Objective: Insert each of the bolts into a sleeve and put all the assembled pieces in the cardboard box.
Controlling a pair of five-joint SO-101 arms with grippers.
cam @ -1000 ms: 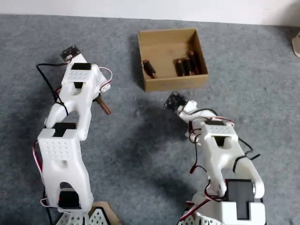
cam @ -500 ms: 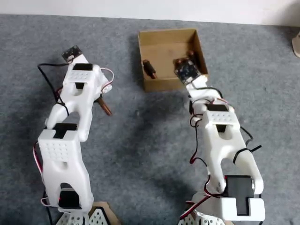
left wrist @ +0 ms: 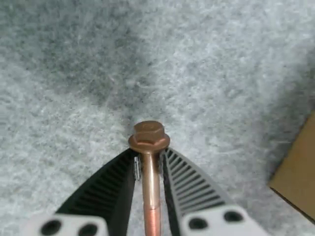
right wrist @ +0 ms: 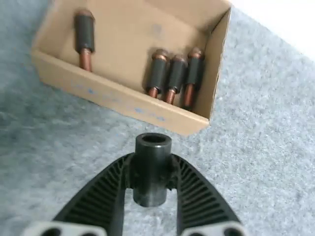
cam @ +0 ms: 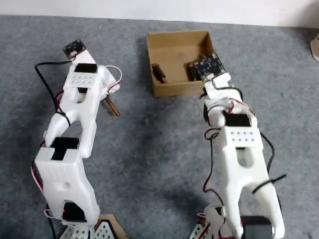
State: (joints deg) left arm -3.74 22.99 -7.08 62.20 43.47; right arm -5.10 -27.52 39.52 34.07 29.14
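My left gripper (left wrist: 149,156) is shut on a copper bolt (left wrist: 149,138), hex head pointing away from the wrist, above grey carpet. In the high view this bolt (cam: 110,106) sticks out from under the left arm, left of the cardboard box (cam: 182,88). My right gripper (right wrist: 152,162) is shut on a black sleeve (right wrist: 152,169), held upright with its bore open on top, just short of the box's near wall (right wrist: 113,96). Inside the box lie several assembled pieces: one alone (right wrist: 83,37) and three side by side (right wrist: 174,73).
Grey carpet covers the whole table. A corner of the box (left wrist: 300,184) shows in the left wrist view. The right arm's wrist board (cam: 209,64) hangs over the box's right part. A pale object (cam: 315,47) sits at the far right edge.
The right arm has stretched forward and to the right, from the carpet before the box up to the box's near right corner. The left arm shifted slightly with its bolt.
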